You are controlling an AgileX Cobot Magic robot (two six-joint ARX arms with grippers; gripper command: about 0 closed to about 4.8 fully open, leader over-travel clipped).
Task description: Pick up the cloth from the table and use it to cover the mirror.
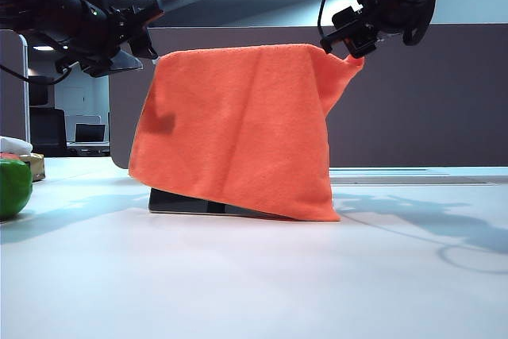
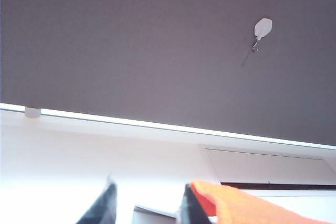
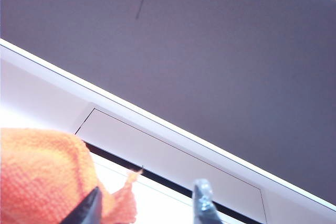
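bench [image 1: 254, 275]: wide and white, it carries everything; the mirror stands near its middle, in front of the grey partition [image 1: 444, 101].
cloth [image 1: 238, 132]: orange, draped over the mirror from the top edge down almost to the bench, so the reflective face is hidden from the exterior view. Its upper right corner is pulled up into a point toward the right pincer, likely because that corner has not fully dropped away.
mirror [image 1: 190, 204]: only a dark strip of its base shows below the cloth's hem. The cloth hangs as a tilted sheet, which suggests the mirror leans back on its stand.
left pincer [image 2: 147, 205]: high at the cloth's upper left corner. Its fingers stand spread with bare gap between them, the cloth just beside one finger and not pinched, which reads as a release.
right pincer [image 3: 147, 205]: high at the upper right corner, fingers spread. A wisp of cloth lies against one finger; whether it still snags cannot be told.
task: seemingly all but done; only clearing both arms appears left.
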